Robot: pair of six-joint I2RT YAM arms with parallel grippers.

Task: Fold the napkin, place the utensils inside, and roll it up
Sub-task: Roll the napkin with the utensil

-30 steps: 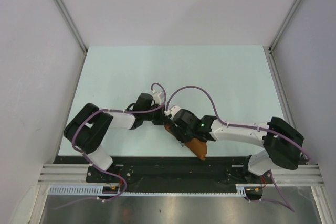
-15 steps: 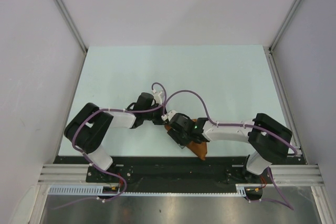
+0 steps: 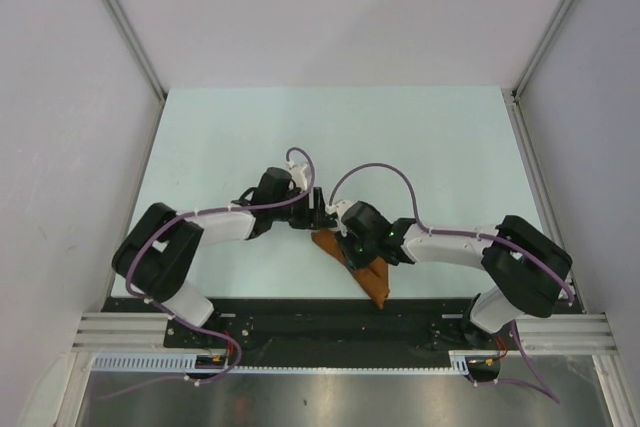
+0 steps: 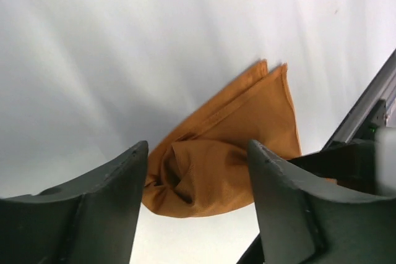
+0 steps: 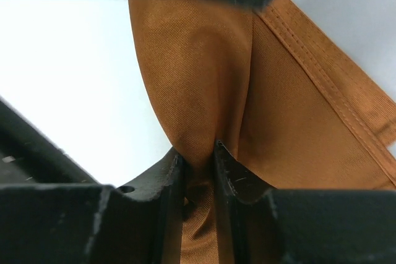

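Right claw (image 5: 197,153) pinches a fold of the napkin (image 5: 204,72); left claw (image 4: 197,153), at its eleven o'clock, stands open; roll slowly, layers snug

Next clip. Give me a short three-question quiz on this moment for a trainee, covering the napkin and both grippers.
1. True or false: the left gripper is clamped on the napkin.
2. The right gripper is: A) open, holding nothing; B) pinching a fold of the napkin; C) holding a spoon.
3. Fill in: the napkin lies bunched near the table's ____ edge, by the arm bases.

Key: 1 false, its jaws stand apart, not closed on the napkin; 2 B; 3 near.
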